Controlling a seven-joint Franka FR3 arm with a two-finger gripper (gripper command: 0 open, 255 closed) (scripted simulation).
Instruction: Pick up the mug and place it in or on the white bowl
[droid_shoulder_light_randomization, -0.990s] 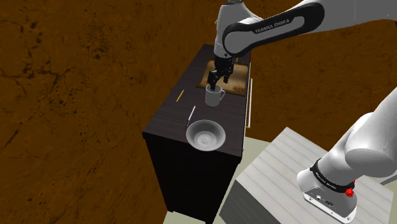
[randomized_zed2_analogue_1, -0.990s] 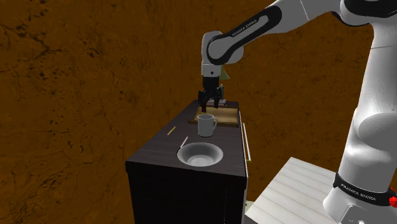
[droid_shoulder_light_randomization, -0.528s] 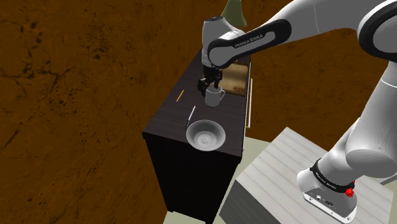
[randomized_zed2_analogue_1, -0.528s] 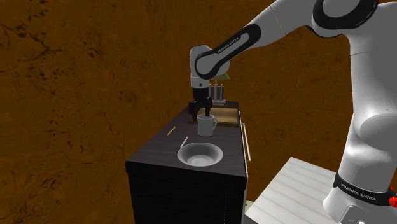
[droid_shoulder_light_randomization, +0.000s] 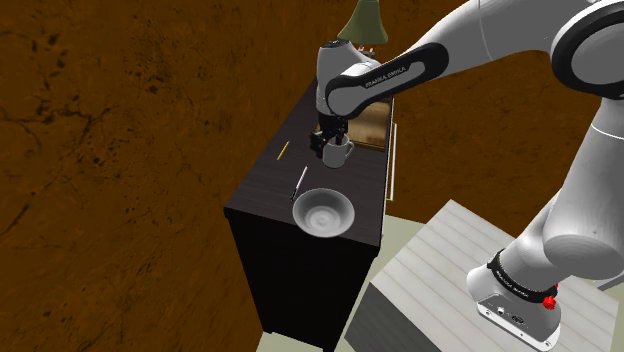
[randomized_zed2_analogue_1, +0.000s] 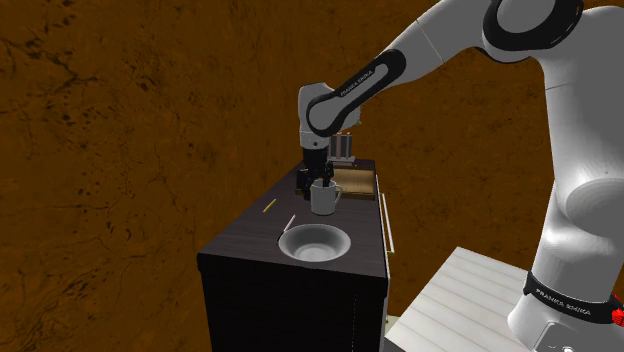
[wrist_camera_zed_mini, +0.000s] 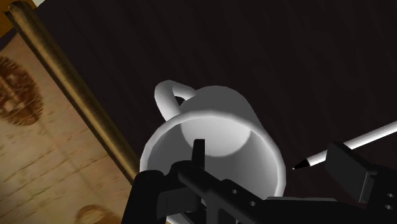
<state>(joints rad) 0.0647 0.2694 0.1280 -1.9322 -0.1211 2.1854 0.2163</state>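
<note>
1 pincer (randomized_zed2_analogue_1: 312, 180) open over upright white mug (randomized_zed2_analogue_1: 324, 199).
Fingers (wrist_camera_zed_mini: 348, 170) stand apart with mug's wall between them; white bowl (randomized_zed2_analogue_1: 314, 242) near on dark bench (randomized_zed2_analogue_1: 240, 236).

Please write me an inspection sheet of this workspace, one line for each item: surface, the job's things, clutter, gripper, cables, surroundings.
Surface: dark flat top of a black cabinet, carrying everything listed below.
Job's things: pale grey mug with a handle stands upright beside the tray; white round bowl sits empty, apart from the mug, nearer the shoulder camera.
Clutter: white pen with a black tip beside the bowl; thin yellow pencil; brown wooden tray at the far end.
Gripper: black two-finger gripper is open, one finger on either side of the mug's wall, not clasping it.
Cables: nothing seen.
Surroundings: mottled brown wall; pale floor; white planked stand.
</note>
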